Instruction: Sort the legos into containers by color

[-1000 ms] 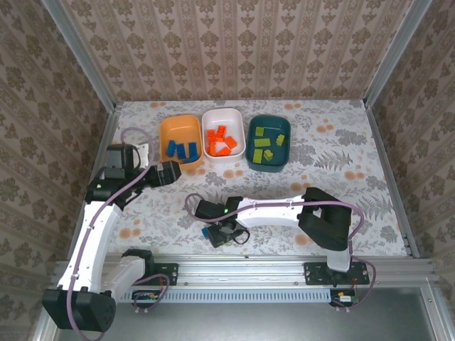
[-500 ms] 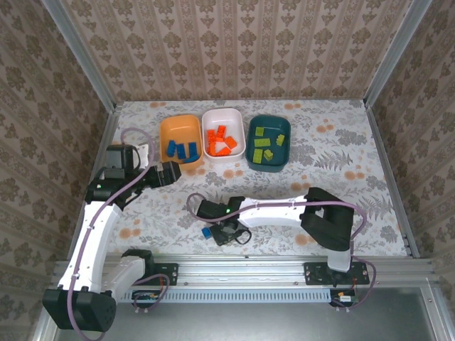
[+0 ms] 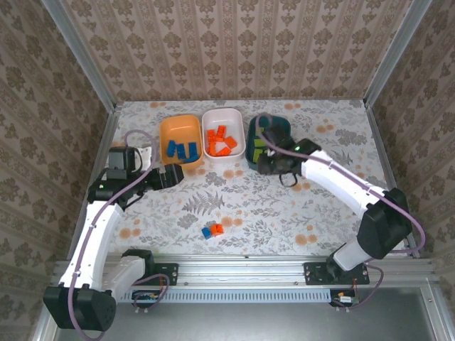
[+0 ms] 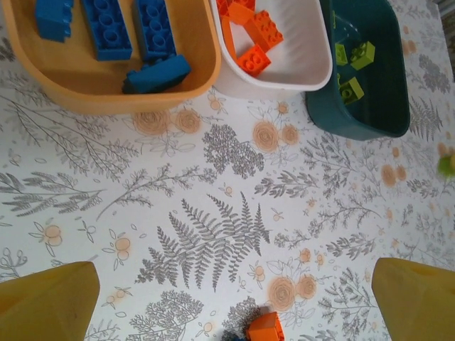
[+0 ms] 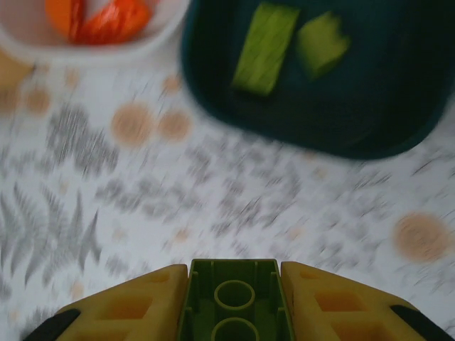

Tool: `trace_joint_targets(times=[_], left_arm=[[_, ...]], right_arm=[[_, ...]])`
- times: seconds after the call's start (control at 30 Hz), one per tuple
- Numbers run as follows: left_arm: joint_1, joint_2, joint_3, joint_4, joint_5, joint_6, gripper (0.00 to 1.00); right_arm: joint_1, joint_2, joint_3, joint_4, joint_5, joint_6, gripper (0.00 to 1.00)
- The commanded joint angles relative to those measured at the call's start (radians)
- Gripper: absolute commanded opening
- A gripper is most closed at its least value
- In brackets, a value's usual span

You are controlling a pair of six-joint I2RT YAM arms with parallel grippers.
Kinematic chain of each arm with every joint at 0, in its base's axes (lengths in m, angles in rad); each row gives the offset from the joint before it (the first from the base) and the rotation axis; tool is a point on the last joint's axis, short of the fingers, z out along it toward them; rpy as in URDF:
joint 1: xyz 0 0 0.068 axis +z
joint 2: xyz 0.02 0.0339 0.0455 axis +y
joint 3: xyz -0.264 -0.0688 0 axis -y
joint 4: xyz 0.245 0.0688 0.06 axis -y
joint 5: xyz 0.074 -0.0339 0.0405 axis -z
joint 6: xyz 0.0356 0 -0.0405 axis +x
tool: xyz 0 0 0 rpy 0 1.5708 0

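While my right gripper [image 5: 231, 312] pinches a lime green lego [image 5: 231, 284] snugly between its fingers, the dark teal tub [image 5: 384, 121] sits at one o'clock, with five green bricks [image 5: 264, 48] inside. My left gripper [image 4: 227, 298] gapes wide over the table, a loose orange brick [image 4: 264, 328] at six o'clock.

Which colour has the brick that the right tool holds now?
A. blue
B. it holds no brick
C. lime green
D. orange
C: in the right wrist view, a green brick with its hollow underside showing sits clamped between the two yellow fingers of the right tool, short of the teal tub.
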Motion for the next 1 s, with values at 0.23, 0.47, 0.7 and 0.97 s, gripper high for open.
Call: trace_joint_targets(times=[0.23, 0.47, 0.7, 0.97], left_arm=[[-0.140, 0.009, -0.068, 0.036, 0.019, -0.078, 1.00], [-0.254, 0.021, -0.094, 0.033, -0.039, -0.112, 1.00], [-0.282, 0.020, -0.111, 0.020, -0.065, -0.119, 1.00], [-0.282, 0.014, -0.104, 0.000, -0.078, -0.117, 1.00]], right_arm=[[-0.192, 0.328, 0.245, 0.216, -0.001, -0.134, 0.31], [-0.203, 0.524, 0.385, 0.315, 0.053, -0.154, 0.31], [-0.233, 0.674, 0.535, 0.272, 0.062, -0.156, 0.31], [-0.254, 0.740, 0.565, 0.251, 0.050, -0.168, 0.41]])
